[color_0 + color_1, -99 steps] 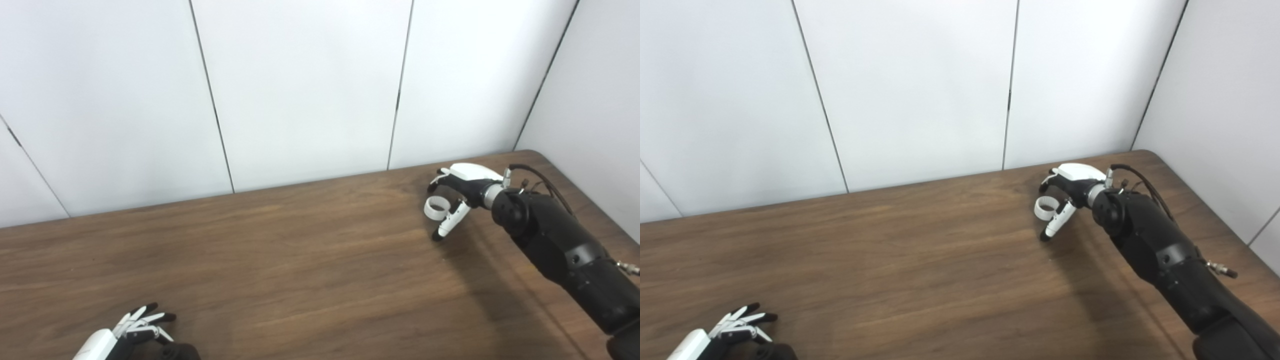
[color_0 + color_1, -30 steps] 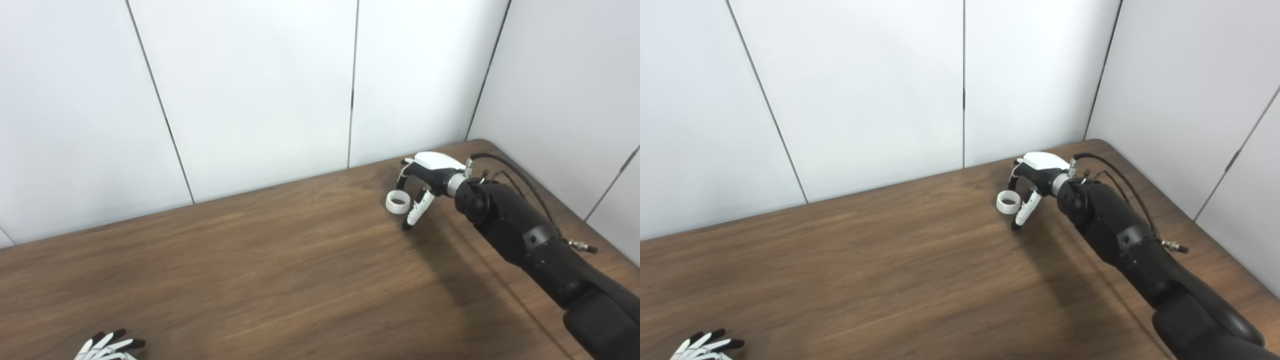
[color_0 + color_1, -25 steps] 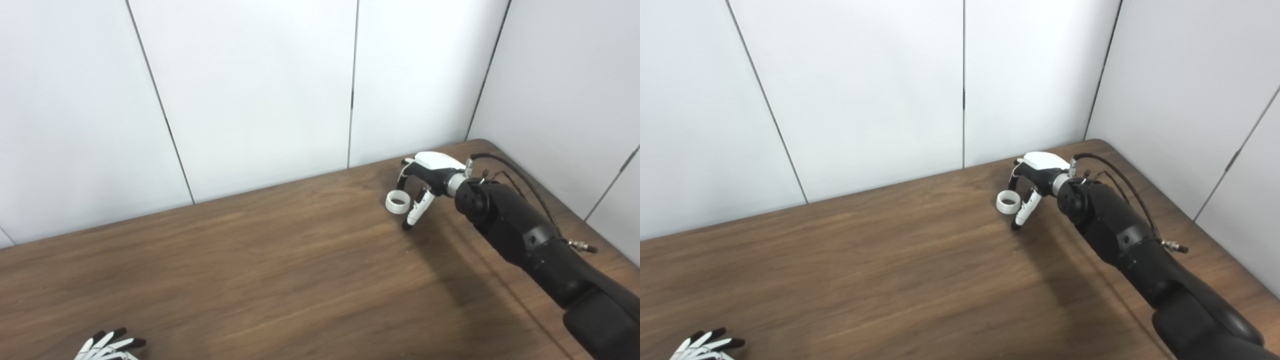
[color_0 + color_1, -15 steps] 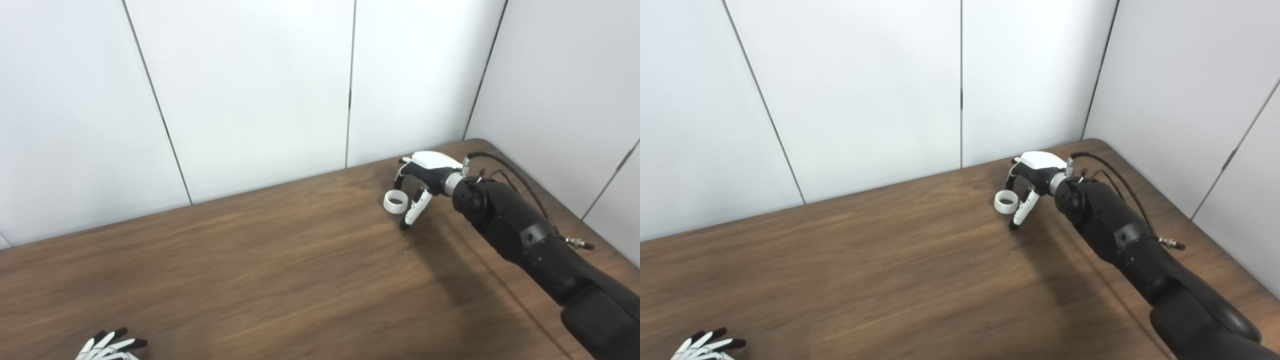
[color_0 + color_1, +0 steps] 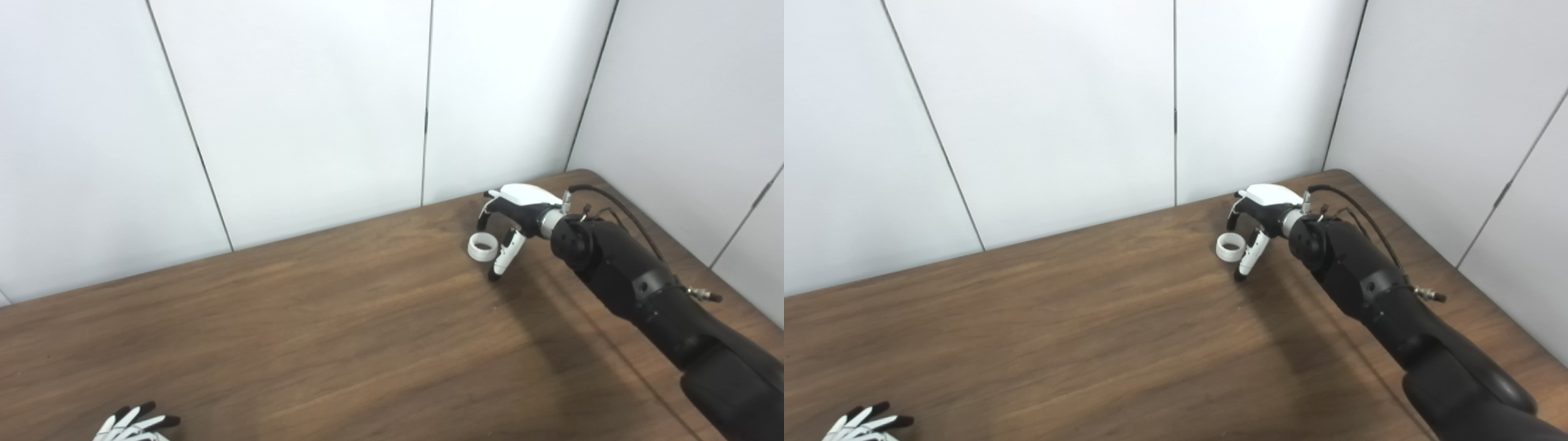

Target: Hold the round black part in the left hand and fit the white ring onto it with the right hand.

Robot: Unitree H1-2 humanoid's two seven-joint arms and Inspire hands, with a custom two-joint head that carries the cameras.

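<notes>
Ring: white ring (image 5: 482, 246) on table (image 5: 343, 331), far end | right robot hand (image 5: 511, 223) unclenched, arched just beside it, fingertips near

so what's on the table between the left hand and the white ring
Nothing: in both eye views only bare wooden table stretches from the left hand at the bottom edge to the white ring by the right hand.

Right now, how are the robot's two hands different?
The right hand reaches far across the table and arches just beside the white ring; the left hand sits at the near edge, far from it. The right hand shows whole; only the left hand's fingertips show. Both have white fingers with black tips.
</notes>
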